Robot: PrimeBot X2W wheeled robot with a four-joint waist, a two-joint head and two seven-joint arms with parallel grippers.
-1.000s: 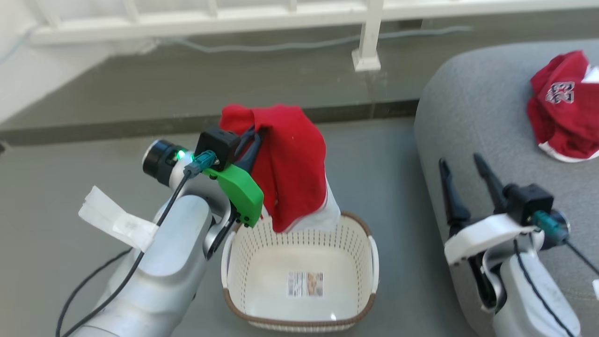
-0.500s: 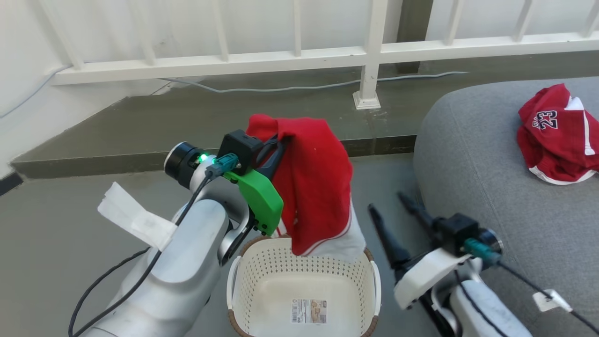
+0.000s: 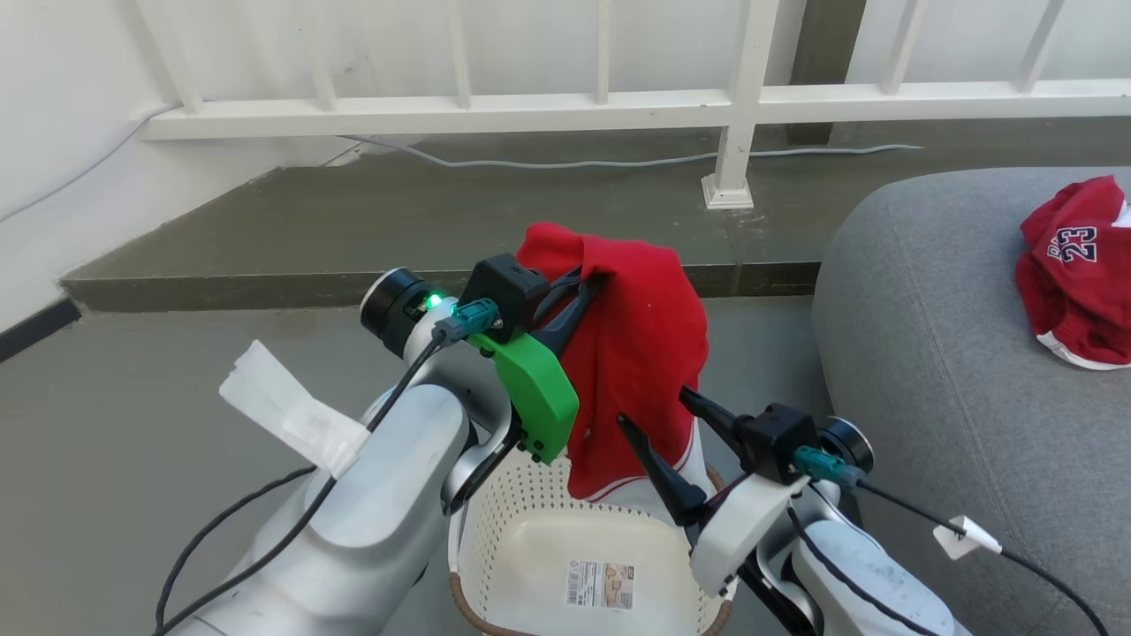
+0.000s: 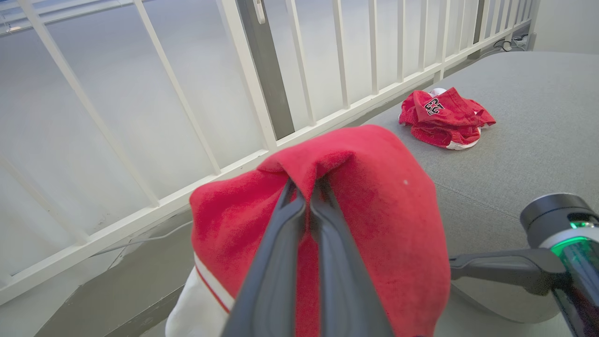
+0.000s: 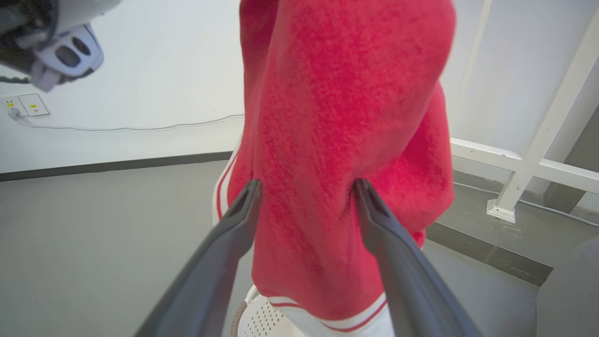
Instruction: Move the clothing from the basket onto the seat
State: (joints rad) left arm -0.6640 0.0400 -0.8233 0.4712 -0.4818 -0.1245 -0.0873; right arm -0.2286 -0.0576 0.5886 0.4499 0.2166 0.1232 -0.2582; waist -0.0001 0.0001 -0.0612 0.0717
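Note:
Red shorts (image 3: 645, 353) with white trim hang above the cream basket (image 3: 495, 530), pinched at their top fold by my shut left gripper (image 3: 588, 287). The left wrist view has the same fingers (image 4: 302, 185) closed on the red cloth (image 4: 383, 210). My right gripper (image 3: 651, 406) stands open at the lower part of the hanging shorts. In the right wrist view its fingers (image 5: 307, 185) straddle the cloth (image 5: 337, 93), and the right tip touches it. The red jersey numbered 23 (image 3: 1074, 265) lies crumpled on the grey seat (image 3: 928, 353) at the right.
A white railing (image 3: 733, 97) runs along the back above a raised dark step (image 3: 398, 221) with a cable on it. The basket stands on grey floor just left of the seat's rounded edge. A wall socket (image 5: 23, 105) sits low on the white wall.
The head camera has tilted and shifted. My right gripper has swung left from over the seat to the hanging shorts, still open. The left gripper keeps the shorts above the basket.

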